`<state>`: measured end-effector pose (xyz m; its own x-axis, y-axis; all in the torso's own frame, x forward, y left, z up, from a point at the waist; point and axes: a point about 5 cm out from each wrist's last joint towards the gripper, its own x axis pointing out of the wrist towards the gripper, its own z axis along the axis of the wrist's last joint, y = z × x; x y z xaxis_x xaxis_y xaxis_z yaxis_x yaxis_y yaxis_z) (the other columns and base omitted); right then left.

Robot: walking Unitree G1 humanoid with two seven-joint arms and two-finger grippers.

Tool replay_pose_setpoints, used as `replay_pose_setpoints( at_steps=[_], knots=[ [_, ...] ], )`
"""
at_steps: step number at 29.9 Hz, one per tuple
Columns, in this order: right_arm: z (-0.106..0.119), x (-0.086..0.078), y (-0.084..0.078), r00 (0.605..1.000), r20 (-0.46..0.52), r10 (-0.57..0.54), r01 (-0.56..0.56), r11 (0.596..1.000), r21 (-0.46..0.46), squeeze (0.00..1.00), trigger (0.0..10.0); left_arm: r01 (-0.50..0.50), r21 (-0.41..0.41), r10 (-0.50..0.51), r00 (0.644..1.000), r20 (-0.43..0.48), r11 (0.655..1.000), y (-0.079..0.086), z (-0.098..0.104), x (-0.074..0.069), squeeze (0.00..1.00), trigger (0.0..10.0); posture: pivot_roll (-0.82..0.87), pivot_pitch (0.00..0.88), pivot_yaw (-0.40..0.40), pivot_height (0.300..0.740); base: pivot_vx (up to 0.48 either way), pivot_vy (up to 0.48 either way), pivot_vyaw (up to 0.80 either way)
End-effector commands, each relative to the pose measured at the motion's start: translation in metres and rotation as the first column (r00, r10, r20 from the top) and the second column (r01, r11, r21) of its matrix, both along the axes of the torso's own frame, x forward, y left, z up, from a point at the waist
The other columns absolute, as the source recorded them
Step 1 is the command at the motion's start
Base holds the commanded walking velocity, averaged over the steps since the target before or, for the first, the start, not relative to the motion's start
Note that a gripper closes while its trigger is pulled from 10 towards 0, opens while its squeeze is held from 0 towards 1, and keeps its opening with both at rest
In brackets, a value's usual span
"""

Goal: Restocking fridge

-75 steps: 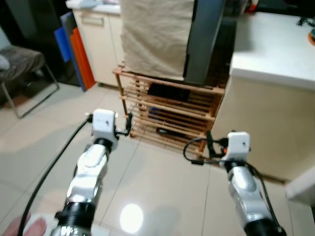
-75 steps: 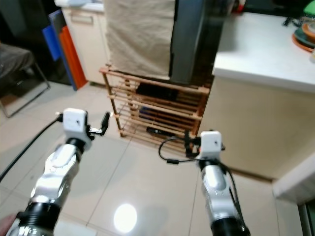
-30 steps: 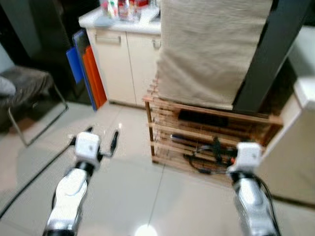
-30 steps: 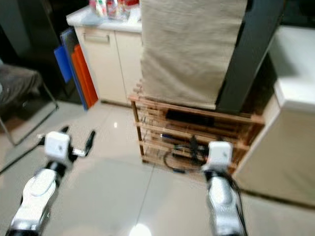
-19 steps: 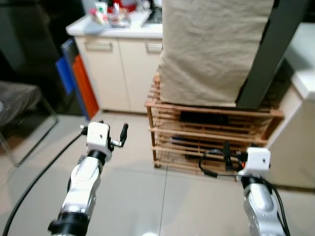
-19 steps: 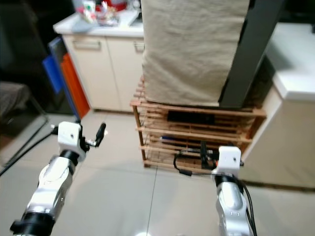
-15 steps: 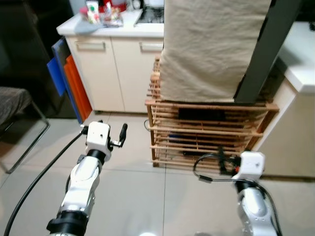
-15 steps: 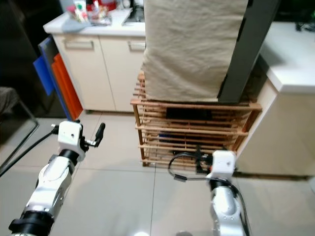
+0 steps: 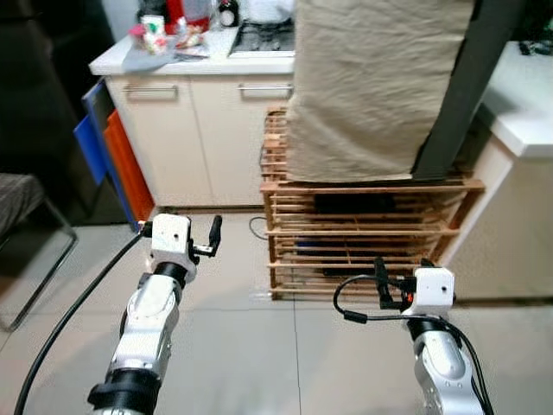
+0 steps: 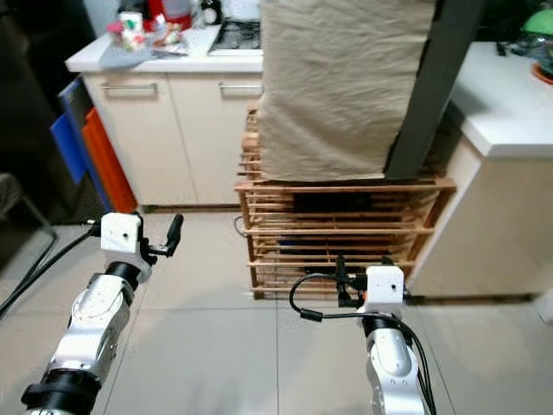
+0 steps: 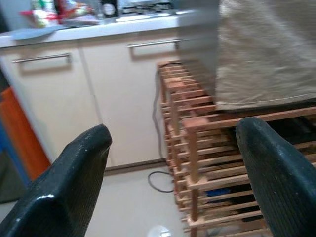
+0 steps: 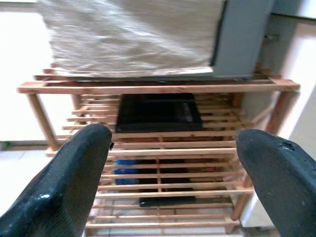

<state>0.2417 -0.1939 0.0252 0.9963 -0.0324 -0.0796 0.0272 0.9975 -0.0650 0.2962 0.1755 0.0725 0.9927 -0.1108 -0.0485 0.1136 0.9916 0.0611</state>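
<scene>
Tiled floor (image 9: 259,346) below both raised grippers (jaws parted, empty).

A home kitchen is shown: cream cabinets (image 9: 207,130), a hob (image 9: 263,35) set in the worktop (image 9: 186,60), a tiled floor (image 9: 251,346).

Wooden rack (image 9: 363,238) ahead on floor (image 9: 242,346), cloth-draped appliance (image 9: 380,86) on top. Cabinet (image 9: 203,130) left of rack, jars (image 9: 155,35) on its tabletop (image 9: 173,60). Boards (image 9: 104,156) leaning left of cabinet. Second tabletop (image 9: 527,104) right of rack.
</scene>
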Motion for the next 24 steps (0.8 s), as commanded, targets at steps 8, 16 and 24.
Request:
replay_pose_setpoints(
  at_steps=[8,16,24],
  knots=[
    [0.001,0.003,-0.002,1.0,-0.001,0.001,-0.001,1.0,-0.005,0.0,10.0,0.009,-0.005,-0.009,1.0,0.01,1.0,-0.006,0.005,0.004,0.0,10.0,-0.13,0.0,0.079,0.74,0.458,0.0,0.0],
    [0.0,0.013,-0.004,1.0,-0.026,0.0,0.0,1.0,-0.006,0.0,10.0,-0.009,-0.002,0.009,1.0,-0.005,1.0,0.001,0.002,0.004,0.0,10.0,-0.11,0.0,0.067,0.74,0.057,0.42,-0.55],
    [0.001,0.017,-0.005,1.0,-0.026,0.003,-0.003,1.0,-0.01,0.0,10.0,-0.016,-0.002,0.016,1.0,-0.008,1.0,0.001,0.001,0.005,0.0,10.0,-0.11,0.0,0.062,0.74,0.0,0.48,-0.78]
  ],
)
